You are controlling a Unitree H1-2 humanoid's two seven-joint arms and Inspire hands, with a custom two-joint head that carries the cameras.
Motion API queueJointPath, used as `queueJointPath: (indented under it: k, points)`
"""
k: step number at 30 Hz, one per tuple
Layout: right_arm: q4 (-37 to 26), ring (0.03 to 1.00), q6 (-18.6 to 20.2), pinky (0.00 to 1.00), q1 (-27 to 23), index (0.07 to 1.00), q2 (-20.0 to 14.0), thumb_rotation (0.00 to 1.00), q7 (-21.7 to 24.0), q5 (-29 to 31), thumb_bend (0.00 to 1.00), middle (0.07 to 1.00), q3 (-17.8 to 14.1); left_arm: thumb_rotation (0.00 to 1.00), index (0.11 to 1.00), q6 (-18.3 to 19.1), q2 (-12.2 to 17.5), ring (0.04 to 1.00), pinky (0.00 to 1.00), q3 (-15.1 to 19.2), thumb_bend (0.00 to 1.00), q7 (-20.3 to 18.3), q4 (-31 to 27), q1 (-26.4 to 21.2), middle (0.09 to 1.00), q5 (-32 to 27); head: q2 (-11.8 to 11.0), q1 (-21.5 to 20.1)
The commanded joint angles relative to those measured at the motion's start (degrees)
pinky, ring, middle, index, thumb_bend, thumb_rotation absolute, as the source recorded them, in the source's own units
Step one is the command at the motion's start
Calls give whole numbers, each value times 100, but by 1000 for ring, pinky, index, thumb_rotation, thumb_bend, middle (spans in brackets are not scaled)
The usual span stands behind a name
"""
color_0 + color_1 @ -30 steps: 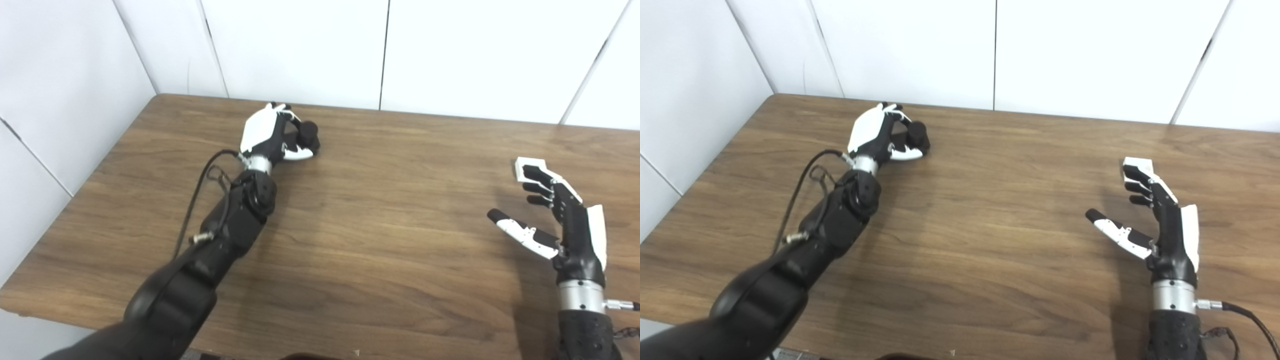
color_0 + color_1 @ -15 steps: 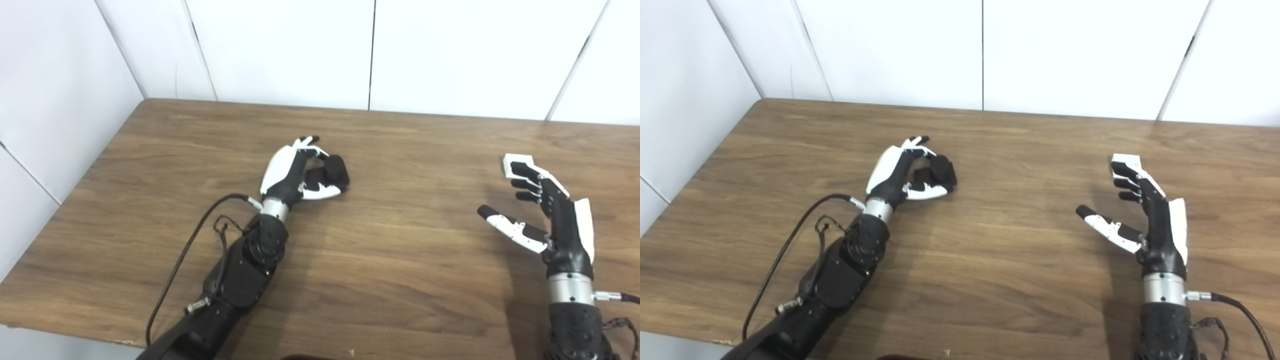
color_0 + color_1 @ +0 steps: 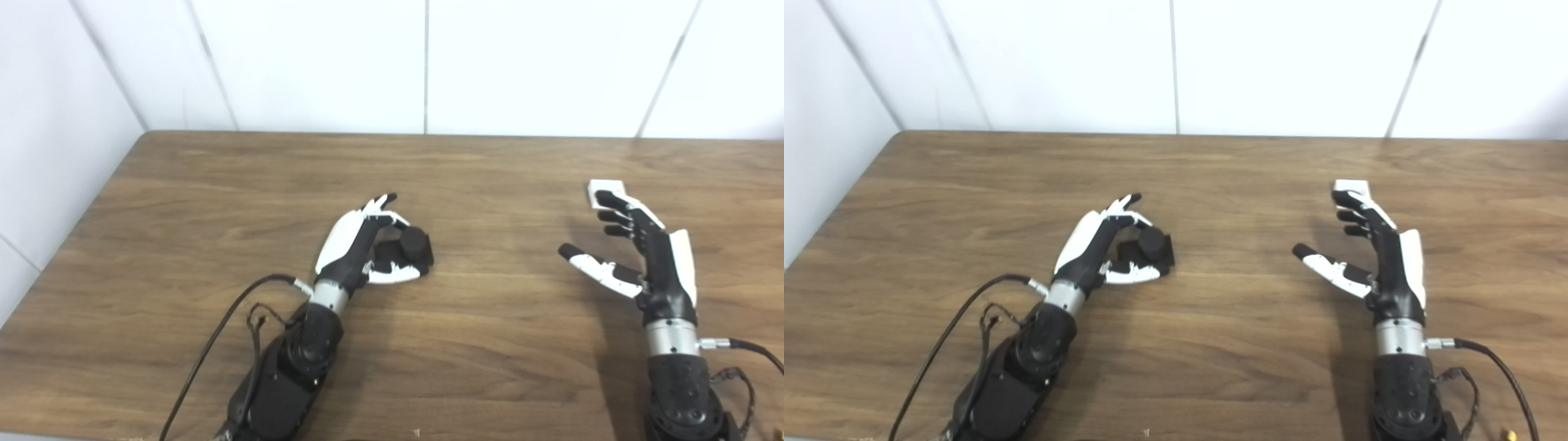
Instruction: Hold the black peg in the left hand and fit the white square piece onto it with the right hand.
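A brown wooden table (image 3: pixel 502 367) with a streaked grain fills most of the view, its far edge meeting a white panelled wall (image 3: pixel 318 61). Thin dark seams split that wall into tall panels. A second white wall (image 3: pixel 43 122) runs along the table's left side and joins the back wall at a corner, and soft, even light falls over the wood.

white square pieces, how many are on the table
1. The white square piece lies flat on the table, on its right side, partly covered by the fingertips of the open right hand. None shows near the left hand, which holds the black peg.
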Motion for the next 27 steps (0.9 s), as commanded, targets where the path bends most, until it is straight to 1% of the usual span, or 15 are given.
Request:
queueJointPath:
  k: [1, 4, 8, 11, 16, 20, 23, 27]
  points:
    - [-160, 750, -66, 702, -216, 758, 17, 307, -50, -66, 722, 790, 14, 91, 494, -13, -116, 1000, 1000, -278, 515, -398, -13, 173, 973, 45, 8, -40]
    - [-185, 745, -66, 686, -219, 756, 31, 280, -73, -91, 717, 788, 15, 93, 493, -137, -114, 1000, 1000, -435, 514, -404, 16, 214, 967, 211, 14, -108]
    - [-231, 749, -53, 682, -200, 761, 27, 276, -78, -132, 709, 788, 21, 91, 493, -219, -82, 1000, 1000, -584, 515, -349, 181, 172, 958, 425, 16, -200]
    - [-289, 749, -11, 683, -176, 763, 26, 288, -60, -142, 707, 790, 21, 89, 494, -257, -51, 1000, 1000, -655, 516, -171, 415, 75, 952, 693, 28, -239]
    - [-394, 755, 68, 687, -125, 763, 17, 274, -15, -101, 704, 793, -3, 85, 495, -331, -22, 1000, 1000, -680, 518, 5, 776, -84, 951, 953, 56, -242]
    - [-467, 756, 94, 698, -85, 766, -10, 280, 14, -86, 706, 795, -18, 83, 494, -532, 15, 1000, 1000, -653, 519, 131, 1075, -205, 950, 983, 77, -246]
    - [-493, 754, 109, 703, -72, 769, -32, 295, 38, -79, 711, 797, -28, 83, 494, -624, 16, 1000, 1000, -648, 519, 192, 1180, -239, 946, 1008, 81, -253]
    - [-541, 754, 168, 701, -79, 770, -46, 308, 77, -82, 714, 795, -41, 85, 493, -636, -14, 1000, 1000, -670, 519, 325, 1243, -217, 926, 1160, 98, -259]
